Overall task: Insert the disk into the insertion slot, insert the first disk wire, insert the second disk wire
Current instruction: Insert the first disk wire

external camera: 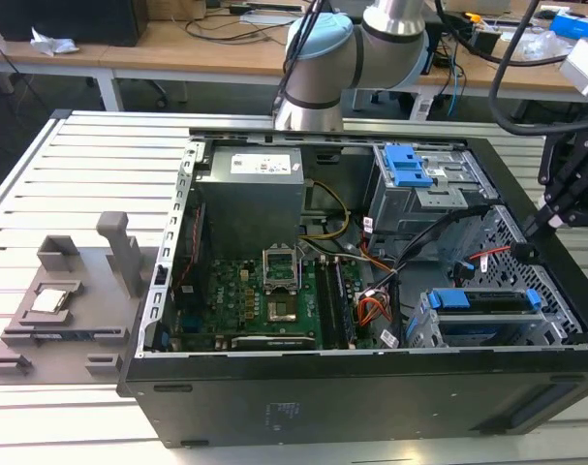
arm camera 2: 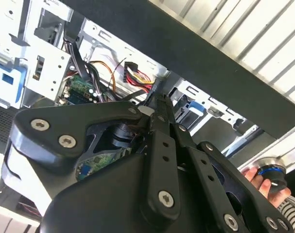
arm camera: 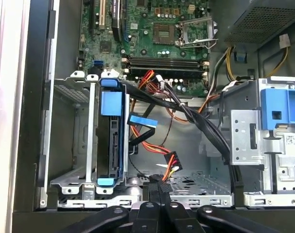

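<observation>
We judge the main danger here to be the loose wiring. The gripper point(arm camera: 157, 187) hangs over the rim of the open computer case point(external camera: 371, 397), at the exterior view's right. Its tips sit just beside the power connector point(arm camera: 169, 161) with its red, orange and yellow leads. A folded blue flat cable point(arm camera: 140, 121) and a thick black wire bundle point(arm camera: 196, 119) cross the space between the insertion slot point(arm camera: 72, 145) and the taller bay with the blue latch point(arm camera: 276, 111). A finger dragged through that tangle could hook a lead and pull a plug askew. A plug pressed home at a slant could also bend against the drive's socket, which we cannot see from here. The fingers are drawn together with no gap showing in both wrist views; whether a thin wire is pinched between them we cannot tell. The disk point(arm camera: 112, 141) lies inside the insertion slot, close to the case's side wall and apart from the motherboard point(arm camera: 157, 43). It looks seated to us: its bright blue frame shows as a tab at each end of the cage, the dark edge of the drive runs between them, and grey sheet metal stands close on both sides. Whether any wire is plugged into it we cannot tell.
</observation>
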Controlling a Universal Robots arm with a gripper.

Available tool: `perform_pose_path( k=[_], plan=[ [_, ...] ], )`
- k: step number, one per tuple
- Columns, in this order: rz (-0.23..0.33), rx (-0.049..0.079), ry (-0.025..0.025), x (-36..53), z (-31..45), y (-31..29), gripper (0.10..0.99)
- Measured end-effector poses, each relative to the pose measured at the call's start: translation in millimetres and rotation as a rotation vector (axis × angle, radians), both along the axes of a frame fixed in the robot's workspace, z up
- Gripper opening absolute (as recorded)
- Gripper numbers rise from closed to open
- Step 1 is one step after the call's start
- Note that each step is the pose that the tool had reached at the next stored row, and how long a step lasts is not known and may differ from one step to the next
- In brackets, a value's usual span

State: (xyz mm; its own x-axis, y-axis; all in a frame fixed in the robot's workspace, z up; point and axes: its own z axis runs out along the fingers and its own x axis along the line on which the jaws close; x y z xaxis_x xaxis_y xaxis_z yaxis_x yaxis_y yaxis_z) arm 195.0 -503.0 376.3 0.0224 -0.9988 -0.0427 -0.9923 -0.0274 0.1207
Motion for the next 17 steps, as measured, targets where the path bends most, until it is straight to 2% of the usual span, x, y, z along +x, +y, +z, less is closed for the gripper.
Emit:
perform_pose_path(
  k=[2,3,5,6,7,8,11,14,15,16,17],
  plan=[
    [0.032,-0.019,0.0001,0.1,-2.3,1.4,0.106],
    [0.048,-0.035,0.0002,0.1,-3.4,2.9,0.106],
    [0.058,-0.046,0.0004,0.2,-4.3,5.8,0.106],
    [0.066,-0.058,0.0004,-0.1,-5.7,12.3,0.106],
    [0.068,-0.061,0.0005,-0.3,-6.5,16.5,0.106],
    [0.068,-0.063,0.0005,-0.4,-6.9,17.8,0.106],
    [0.073,-0.063,0.0004,-0.7,-10.6,19.1,0.106],
    [0.073,-0.066,0.0002,-0.7,-10.8,19.0,0.106],
    [0.073,-0.066,-0.0068,-0.9,-10.9,19.2,0.106],
    [0.072,-0.067,-0.0260,-0.8,-11.0,19.3,0.106],
    [0.071,-0.067,-0.0368,-0.8,-11.0,19.3,0.106]
  ],
)
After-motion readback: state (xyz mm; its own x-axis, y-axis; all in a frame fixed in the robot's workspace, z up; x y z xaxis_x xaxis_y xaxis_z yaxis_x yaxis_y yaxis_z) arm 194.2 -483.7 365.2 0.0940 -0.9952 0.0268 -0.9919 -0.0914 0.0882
